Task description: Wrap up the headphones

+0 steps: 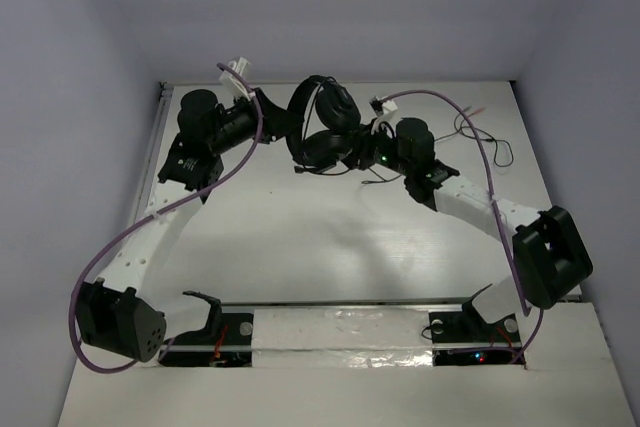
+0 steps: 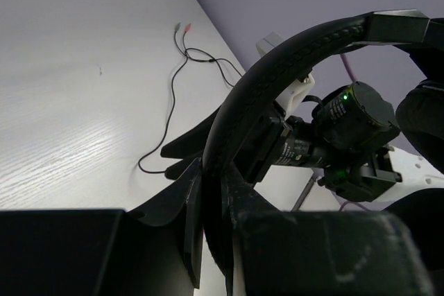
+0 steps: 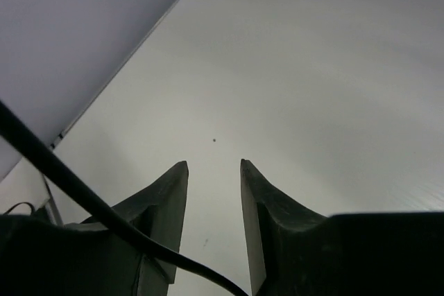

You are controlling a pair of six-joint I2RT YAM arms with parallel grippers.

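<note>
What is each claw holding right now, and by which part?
The left claw grips the headphones by the headband. The right claw is open and holds nothing.

1. A white counter (image 1: 330, 247) with faint wood grain spreads beneath and ahead of the right gripper (image 3: 213, 164), softly glossy.
2. Pale lavender walls enclose it: the back wall (image 1: 340, 7) rises beyond the left gripper (image 1: 283, 119), the left wall (image 1: 60, 147) and right wall (image 1: 590, 67) stand outside both.
3. Nearer than the grippers, along the counter's near edge, a shiny white strip (image 1: 340, 327) catches light.
4. Lighting is even and diffuse; shadows under the grippers are soft.
</note>
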